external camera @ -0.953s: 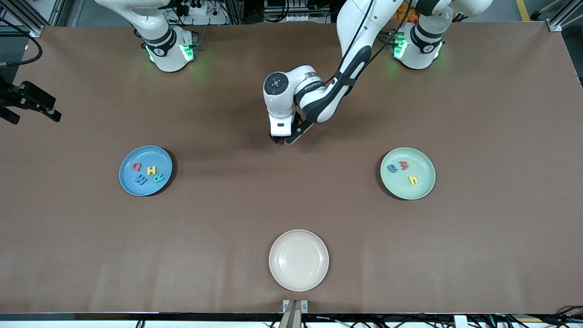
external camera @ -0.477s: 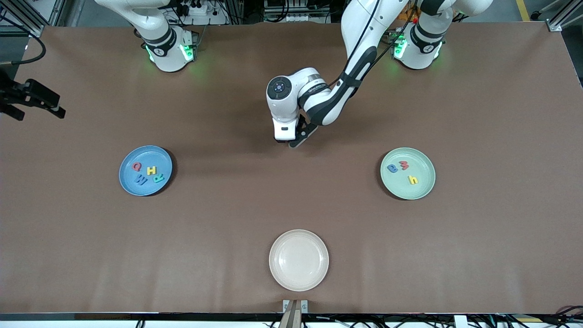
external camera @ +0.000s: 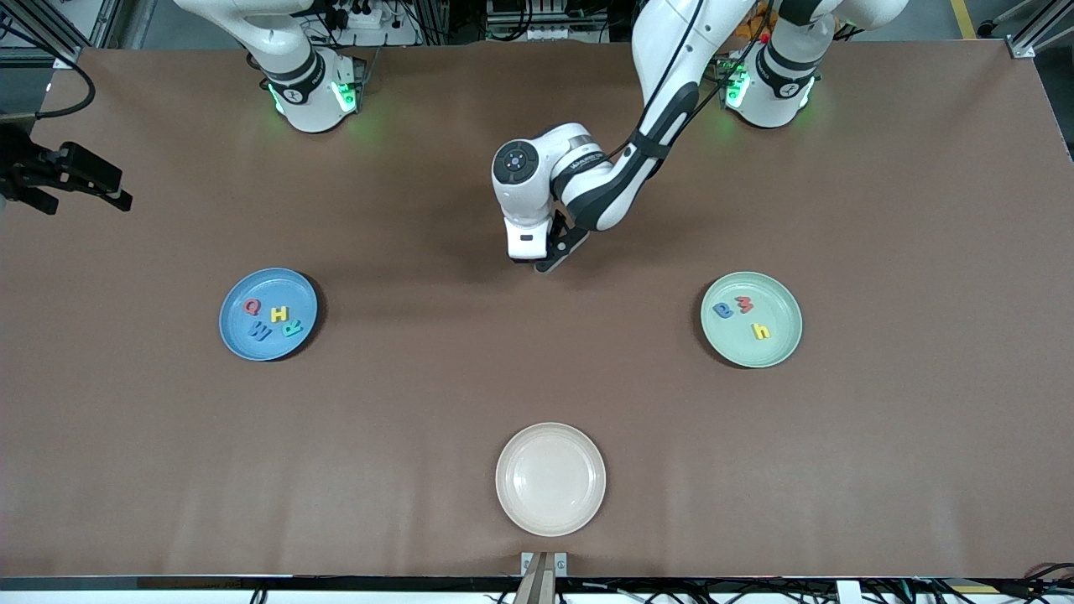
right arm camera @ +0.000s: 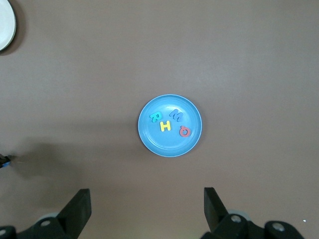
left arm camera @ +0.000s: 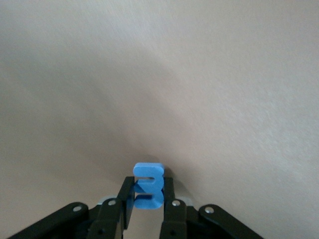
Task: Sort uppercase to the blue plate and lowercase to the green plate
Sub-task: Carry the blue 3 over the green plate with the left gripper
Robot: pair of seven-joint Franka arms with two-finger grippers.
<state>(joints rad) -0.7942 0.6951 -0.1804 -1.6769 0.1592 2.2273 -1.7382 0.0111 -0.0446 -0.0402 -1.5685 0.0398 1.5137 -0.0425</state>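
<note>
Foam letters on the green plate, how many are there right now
3: a blue a, a red w and a yellow h, all lying flat inside the green plate toward the left arm's end of the table. None looks hidden.

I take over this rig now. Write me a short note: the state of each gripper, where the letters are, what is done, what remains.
Left gripper: shut on the blue E-shaped letter, over the table's middle.
Right gripper: open, holding nothing, waiting high over the blue plate.
Done: Q, H, M, R lie in the blue plate; a, w, h lie in the green plate.
Left: carry the held letter to the green plate.
The cream plate holds nothing.
</note>
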